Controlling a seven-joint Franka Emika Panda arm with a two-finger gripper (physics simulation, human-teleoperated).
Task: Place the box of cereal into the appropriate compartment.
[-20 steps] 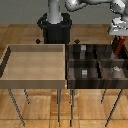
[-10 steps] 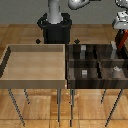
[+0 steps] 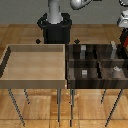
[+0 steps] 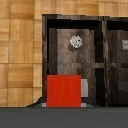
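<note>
one box of cereal (image 4: 64, 91) clamped in pincer (image 3: 124, 31), above dark compartment tray (image 3: 95, 62)

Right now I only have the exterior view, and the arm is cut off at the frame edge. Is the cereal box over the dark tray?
Observer: Yes. The wrist view shows the box of cereal close up, with the dark tray and its dividers behind it, near the tray's outer wall.
Operator: Is anything in the compartments there?
Observer: The compartment next to the one the box covers holds a small round pale object. What lies under the box itself is hidden.
</note>
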